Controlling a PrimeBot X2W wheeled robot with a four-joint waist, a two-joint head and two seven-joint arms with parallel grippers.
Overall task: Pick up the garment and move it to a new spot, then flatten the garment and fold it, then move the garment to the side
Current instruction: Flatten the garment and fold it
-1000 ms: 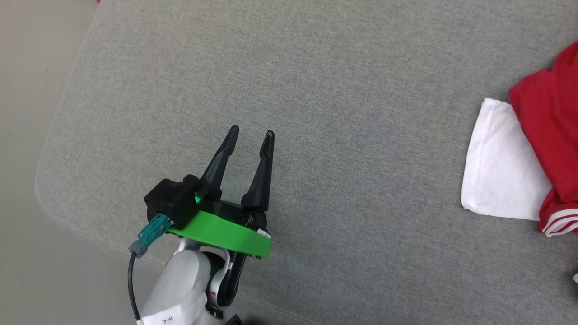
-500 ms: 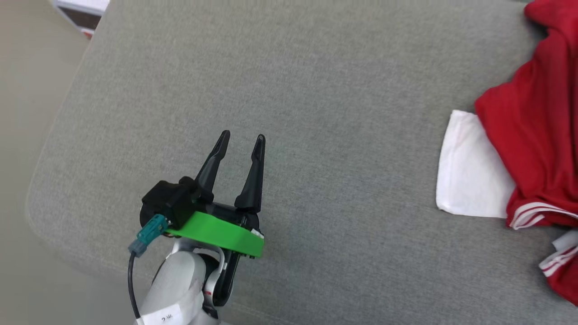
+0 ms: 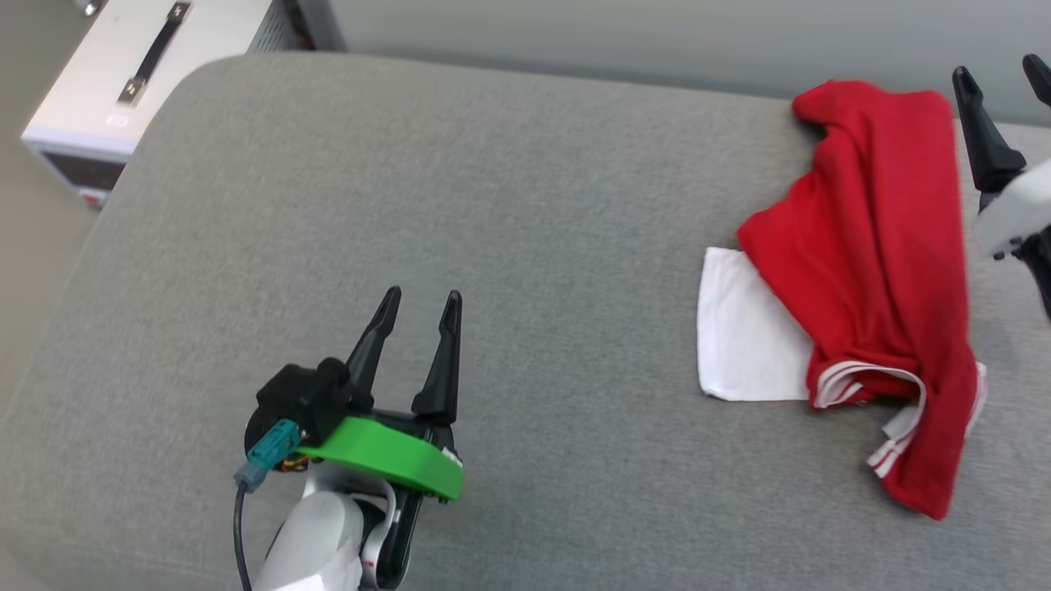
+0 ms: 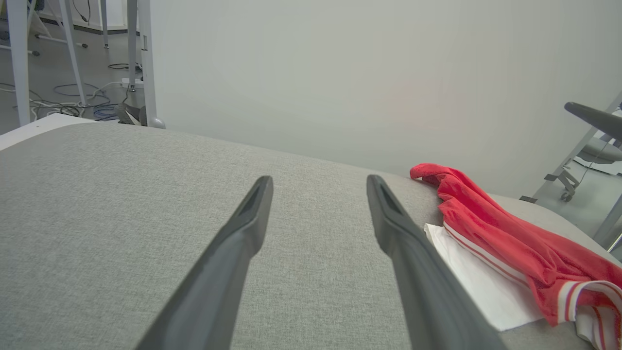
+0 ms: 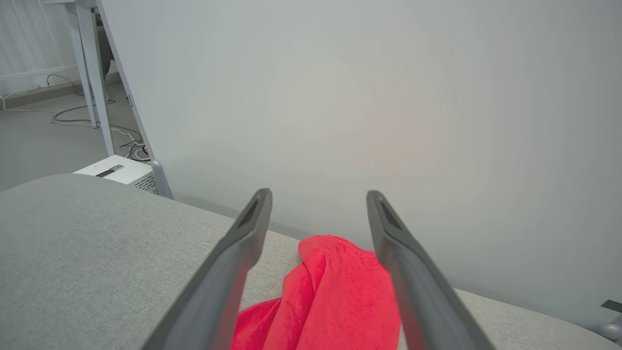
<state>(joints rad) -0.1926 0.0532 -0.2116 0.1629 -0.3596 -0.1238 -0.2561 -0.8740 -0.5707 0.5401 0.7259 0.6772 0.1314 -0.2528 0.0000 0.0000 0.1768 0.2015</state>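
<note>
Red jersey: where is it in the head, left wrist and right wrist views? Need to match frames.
Head view: the garment lies crumpled right of centre, its white sleeve toward picture left.
Left wrist view: lower right, past the finger on that side.
Right wrist view: bottom centre, seen between the right tool's fingers.
Shared landmark: the grey cushion it lies on, with the pale wall behind.

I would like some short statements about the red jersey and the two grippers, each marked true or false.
1. The red jersey with white sleeves lies crumpled on the grey fabric cushion. True.
2. The left gripper is shut on the jersey. False: its jaws are open over bare cushion, apart from the jersey.
3. The right gripper is open and holds nothing. True.
4. The jersey's number faces up. False: no lettering or number shows.
</note>
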